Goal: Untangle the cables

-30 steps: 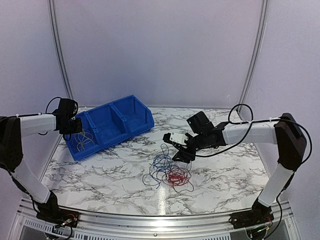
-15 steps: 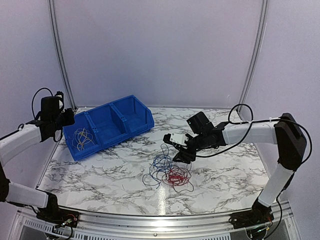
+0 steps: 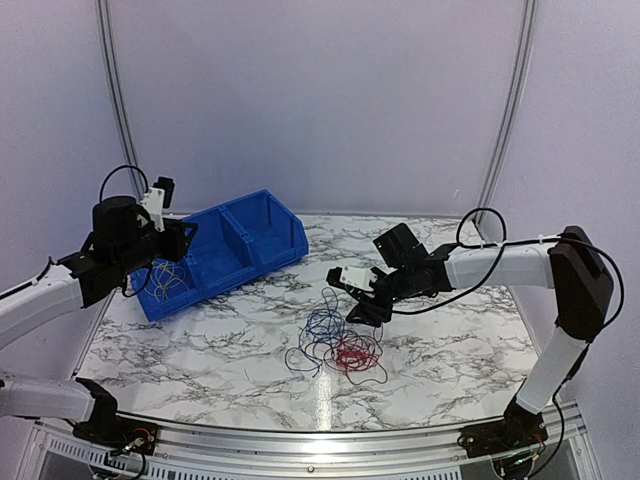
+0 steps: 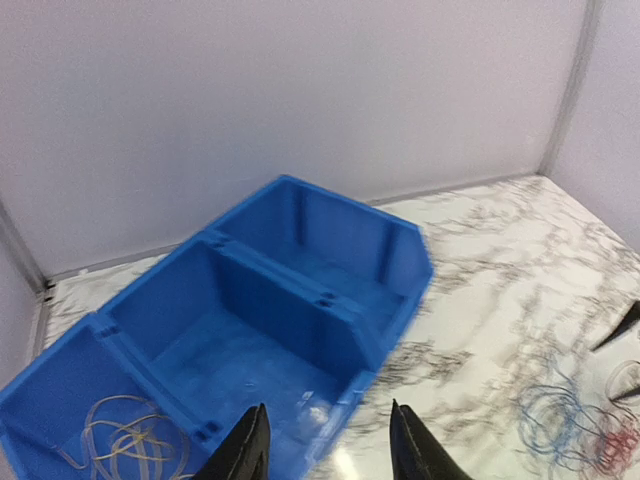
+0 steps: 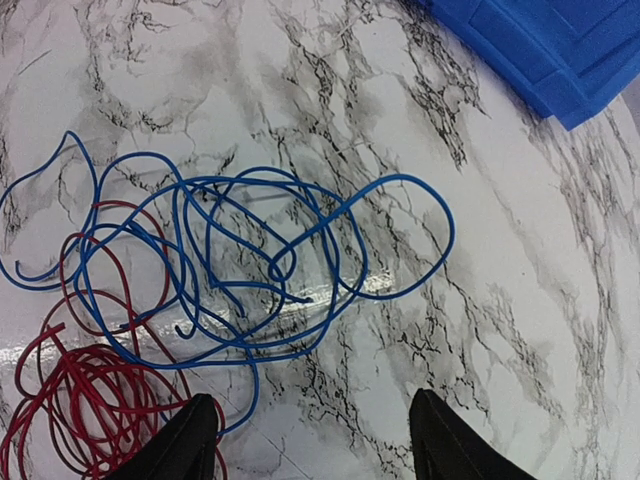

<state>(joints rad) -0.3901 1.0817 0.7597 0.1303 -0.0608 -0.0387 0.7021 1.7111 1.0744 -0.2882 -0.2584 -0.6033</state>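
The cables lie in two places. A tangle of blue [image 3: 322, 328], red [image 3: 352, 352] and dark [image 3: 298, 360] wires rests mid-table, and the blue loops [image 5: 230, 250] cross the red ones [image 5: 80, 400]. A whitish-yellow wire [image 4: 125, 440] is coiled in the left compartment of the blue bin [image 3: 268, 206]. My right gripper [image 5: 312, 395] hangs open just above the marble at the blue loops' edge and holds nothing. Hovering over the bin's near wall, my left gripper [image 4: 328, 404] is open and empty.
The three-compartment blue bin [image 4: 400, 250] sits at the back left of the marble table [image 3: 450, 340], and its middle and right compartments hold nothing. Grey walls close off the back and sides. Thick black arm cords loop above both forearms.
My left arm has lifted from the bin's left compartment and swung right, its jaws now wider apart. The whitish-yellow wire stays in the bin. The right arm and the tangle have not moved.
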